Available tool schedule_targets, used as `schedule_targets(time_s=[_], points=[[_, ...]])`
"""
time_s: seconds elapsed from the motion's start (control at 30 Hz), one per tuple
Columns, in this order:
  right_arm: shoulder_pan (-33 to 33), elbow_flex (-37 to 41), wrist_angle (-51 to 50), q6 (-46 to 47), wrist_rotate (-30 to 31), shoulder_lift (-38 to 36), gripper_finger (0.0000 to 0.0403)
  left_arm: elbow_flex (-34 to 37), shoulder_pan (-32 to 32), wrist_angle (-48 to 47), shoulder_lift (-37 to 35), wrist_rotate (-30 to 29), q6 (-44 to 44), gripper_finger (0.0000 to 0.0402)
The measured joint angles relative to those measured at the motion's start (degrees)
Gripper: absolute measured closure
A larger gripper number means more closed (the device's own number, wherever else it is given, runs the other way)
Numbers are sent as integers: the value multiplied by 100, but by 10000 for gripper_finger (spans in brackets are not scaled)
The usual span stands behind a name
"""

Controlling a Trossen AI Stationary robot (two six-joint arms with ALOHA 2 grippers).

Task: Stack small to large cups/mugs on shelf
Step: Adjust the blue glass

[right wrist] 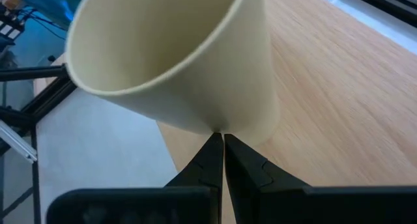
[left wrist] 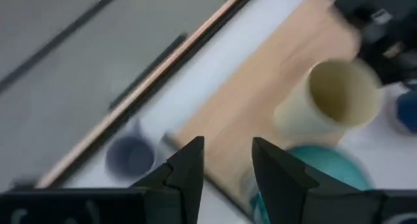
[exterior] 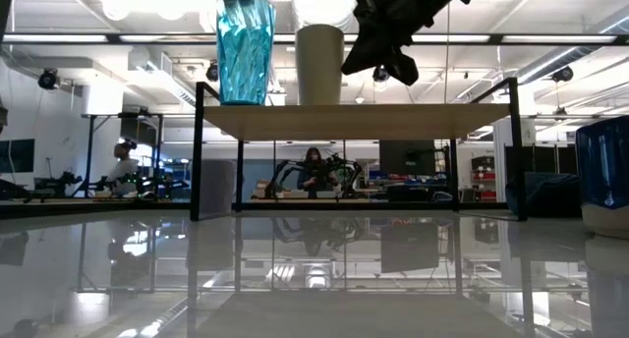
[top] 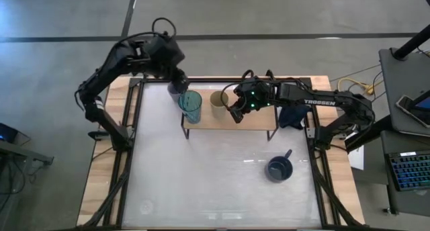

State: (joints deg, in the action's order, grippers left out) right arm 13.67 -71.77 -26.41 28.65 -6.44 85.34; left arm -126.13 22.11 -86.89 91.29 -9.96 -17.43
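Shelf (top: 255, 120): I logged it standing at the far middle of the table (top: 215, 184), light wooden board on a thin black frame; two cups stood upright on its left part.

Teal tumbler (top: 191, 105): at the shelf's left end; in the low view (exterior: 244, 45) it stood just left of the cream cup, close but apart.

Cream cup (top: 218, 99): next along the board, mouth up; in my right wrist view (right wrist: 176, 61) it filled the frame directly ahead of the fingers.

Right gripper (top: 236, 113): I read it just right of the cream cup, over the board; its fingers (right wrist: 244, 165) were pressed together with nothing between them, tips right at the cup's lower wall; I could not tell whether they touched it.

Left gripper (top: 179, 83): at the shelf's far left corner, just behind the teal tumbler; fingers (left wrist: 189, 168) spread a little, holding nothing.

Grey-lavender cup (left wrist: 130, 155): on the white table beyond the shelf's edge, off the board, seen past the left gripper's fingers; largely hidden by that arm from above.

Dark blue mug (top: 279, 168): on the table nearer the front right, well apart from the shelf and both grippers, handle pointing toward the shelf.

Dark cloth (top: 293, 117): beside the shelf's right end, under the right arm.
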Motion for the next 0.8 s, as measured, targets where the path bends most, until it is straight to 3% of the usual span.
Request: schedule_targets(time_s=[0.23,0.5,0.67,0.8], points=[[5,0,-8,-21,0,-2,394,801,-93,-281,-322,-66,-670,287],[2,0,-36,-43,0,-2,394,2704,-228,-277,-1242,136,-1625,287],[33,0,-35,-135,2,-7,394,3839,-655,1050,-1908,640,-2261,287],[136,0,-31,-169,27,-7,394,4516,-972,1905,-2138,680,-2729,287]])
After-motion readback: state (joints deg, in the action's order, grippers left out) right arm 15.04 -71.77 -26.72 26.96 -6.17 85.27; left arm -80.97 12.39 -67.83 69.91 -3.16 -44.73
